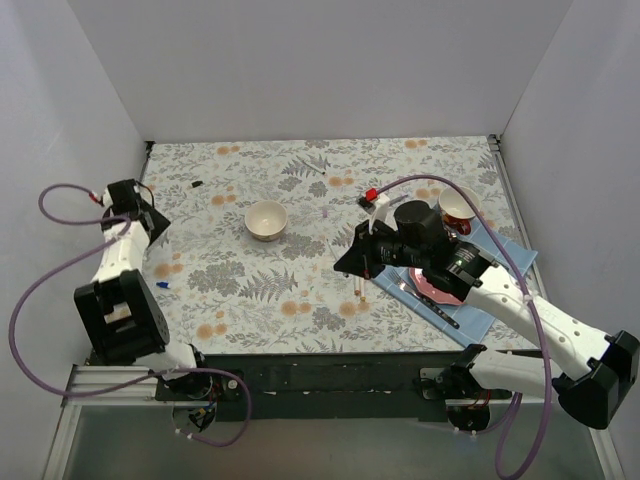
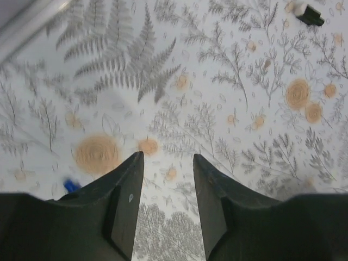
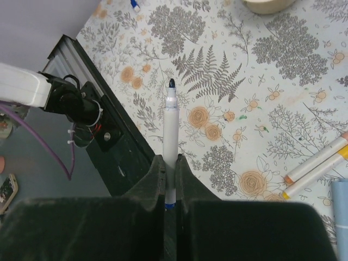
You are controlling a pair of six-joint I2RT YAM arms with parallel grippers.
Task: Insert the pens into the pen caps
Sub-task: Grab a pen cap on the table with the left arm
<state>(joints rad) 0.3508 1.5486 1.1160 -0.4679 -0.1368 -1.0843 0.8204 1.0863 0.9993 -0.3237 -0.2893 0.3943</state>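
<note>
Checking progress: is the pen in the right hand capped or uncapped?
Uncapped: the pen in the right hand shows its bare dark tip.

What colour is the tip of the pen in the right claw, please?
The pen tip is dark, nearly black; the right wrist view shows it best.

Lab test booth — plain white walls (image 1: 300,70) enclose a floral cloth (image 1: 300,190).

Illumination: bright, even, diffuse, from overhead — soft short shadows under the bowl (image 1: 266,219). Left wrist view: surface (image 2: 217,109) print slightly blurred, softest at far-left edge. Both wrist views: near fingers (image 2: 122,217) dark, detail lost.
</note>
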